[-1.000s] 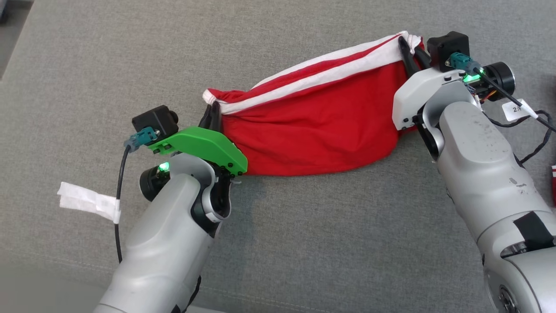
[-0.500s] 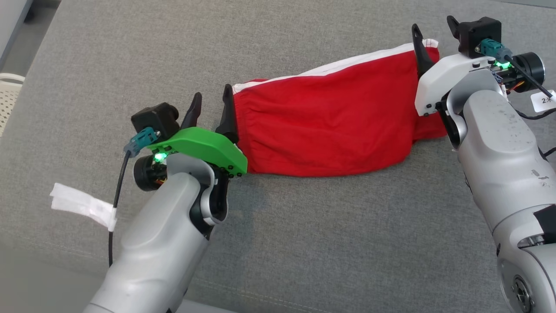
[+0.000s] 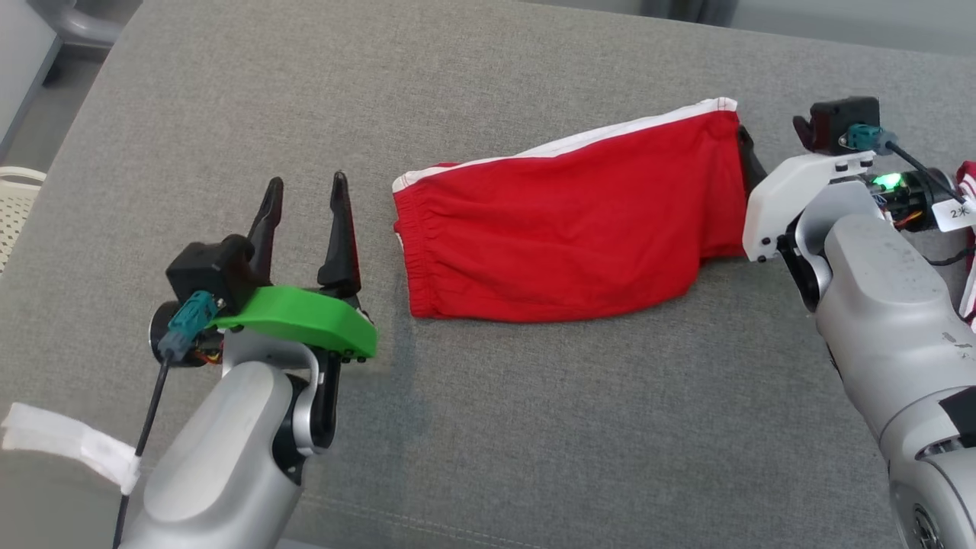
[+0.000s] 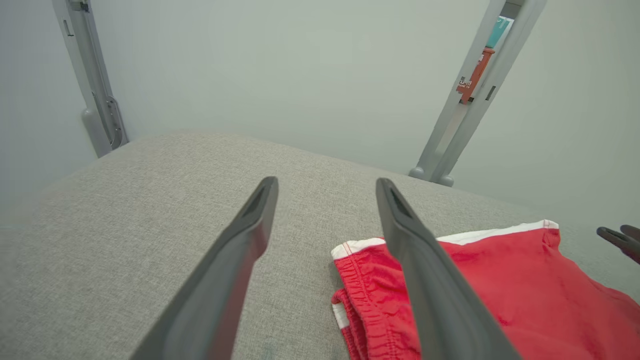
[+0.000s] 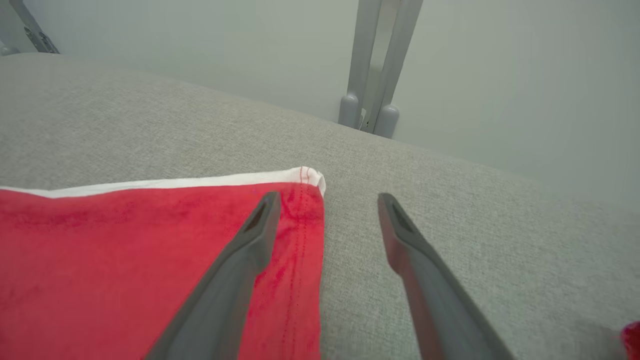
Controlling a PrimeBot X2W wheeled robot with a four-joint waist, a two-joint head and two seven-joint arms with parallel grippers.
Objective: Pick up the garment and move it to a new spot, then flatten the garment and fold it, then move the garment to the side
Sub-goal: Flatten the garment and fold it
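Note:
The garment (image 3: 564,229) is a pair of red shorts with a white stripe along its far edge, lying flat on the grey cushion (image 3: 534,427). My left gripper (image 3: 306,181) stands open a little to the left of the waistband, holding nothing. In the left wrist view its fingers (image 4: 326,182) are spread, and the garment (image 4: 500,285) lies to the right behind the right finger. My right gripper (image 3: 770,133) is open at the garment's right end. In the right wrist view it (image 5: 328,197) straddles the hem, its left finger over the garment (image 5: 125,260).
Another red and white cloth (image 3: 968,229) shows at the right edge. A white slatted thing (image 3: 15,198) sits beyond the cushion's left edge. Grey metal posts (image 4: 465,100) stand behind the cushion's far edge. Bare cushion lies in front of the garment.
Both grippers have opened and let go of the garment, which now lies flat. The left gripper has drawn away to the left. The head camera has also shifted.

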